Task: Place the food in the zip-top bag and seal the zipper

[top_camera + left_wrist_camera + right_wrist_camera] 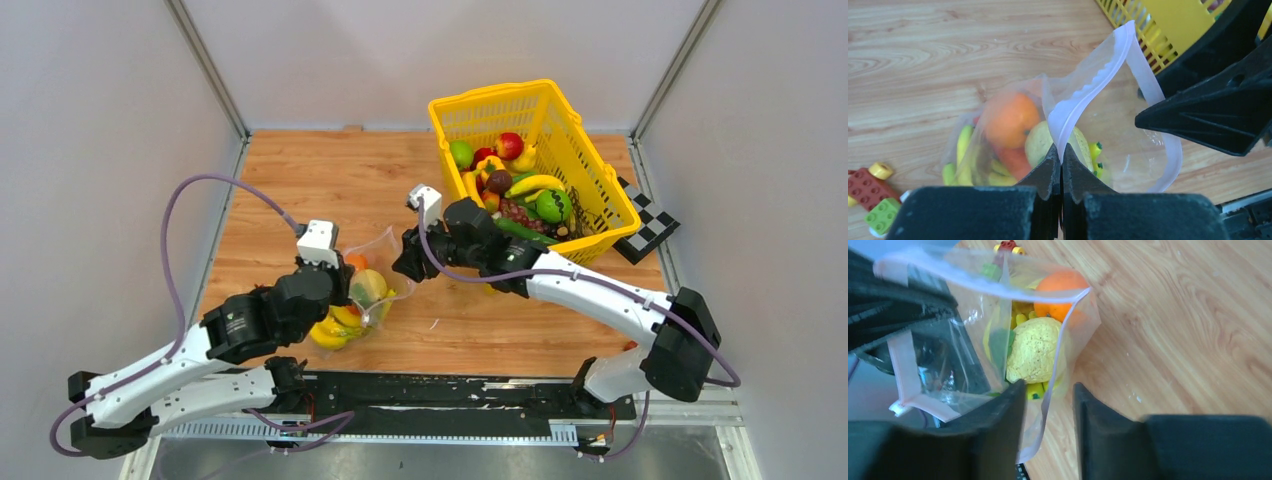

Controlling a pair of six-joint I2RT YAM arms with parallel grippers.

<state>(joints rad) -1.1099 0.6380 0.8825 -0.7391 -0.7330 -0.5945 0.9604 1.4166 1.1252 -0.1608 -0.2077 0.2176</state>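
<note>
Zipper [1066,114] pinched in left fingers [1045,176] — right fingers [998,437] parted, food [1035,351] bagged.

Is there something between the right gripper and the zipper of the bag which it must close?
Nothing visible does. An edge of the zip-top bag hangs in the gap of the right gripper, whose jaws stand apart. The left gripper pinches the zipper further along.

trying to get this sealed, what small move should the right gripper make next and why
Probably close the right gripper on the zipper running between its parted jaws: the left gripper pinches the zip-top bag at its rim, food is inside, and the mouth gapes open.
</note>
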